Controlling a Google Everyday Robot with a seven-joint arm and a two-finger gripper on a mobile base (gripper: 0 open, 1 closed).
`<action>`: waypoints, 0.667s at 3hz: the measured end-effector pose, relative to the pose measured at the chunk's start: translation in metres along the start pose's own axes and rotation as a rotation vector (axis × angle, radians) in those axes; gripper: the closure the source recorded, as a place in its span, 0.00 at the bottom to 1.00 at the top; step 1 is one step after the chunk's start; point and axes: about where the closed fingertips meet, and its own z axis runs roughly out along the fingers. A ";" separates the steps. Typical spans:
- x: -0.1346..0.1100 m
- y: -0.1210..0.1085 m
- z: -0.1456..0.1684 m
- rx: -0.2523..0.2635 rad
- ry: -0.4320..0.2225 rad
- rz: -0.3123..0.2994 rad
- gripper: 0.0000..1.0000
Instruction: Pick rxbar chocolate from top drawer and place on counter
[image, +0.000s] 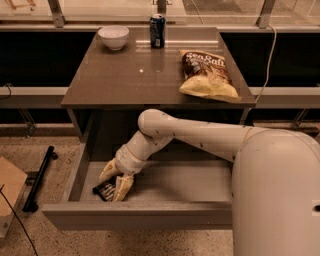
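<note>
In the camera view, a brown bench (125, 80) is being seen from above and in front, with its top drawer (135, 216) standing pulled out toward the camera. The white arm (200, 134) is being reached from the robot's body at the lower right, under the bench edge and down into the left part of the drawer. The gripper (110, 188) is being held low over the pale drawer floor, near the front left corner. Its two fingers (123, 187) are being held closed, one toward the drawer's left wall and the other nearer the front panel, and nothing is being lifted by them.

The chocolate bar (102, 190), a small dark wrapper with pale lettering, is being held tilted at the drawer floor. It is being pinched between the fingers. It is being touched by both of them, and part of it is being covered by the nearer finger.

On the bench top, a white bowl (113, 36) is sitting at the far left corner. A dark blue can (157, 31) is standing upright at the far edge near the middle, and a brown-and-yellow chip bag (207, 72) is lying flat toward the right side, well apart from both. On the speckled floor (150, 242) left of the drawer, a black rod (41, 176) is lying, with a piece of cardboard (9, 192) just beside it at the left edge.
</note>
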 end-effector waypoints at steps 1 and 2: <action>-0.001 0.000 -0.001 0.003 0.000 -0.002 1.00; -0.031 -0.001 -0.043 0.103 0.010 -0.062 1.00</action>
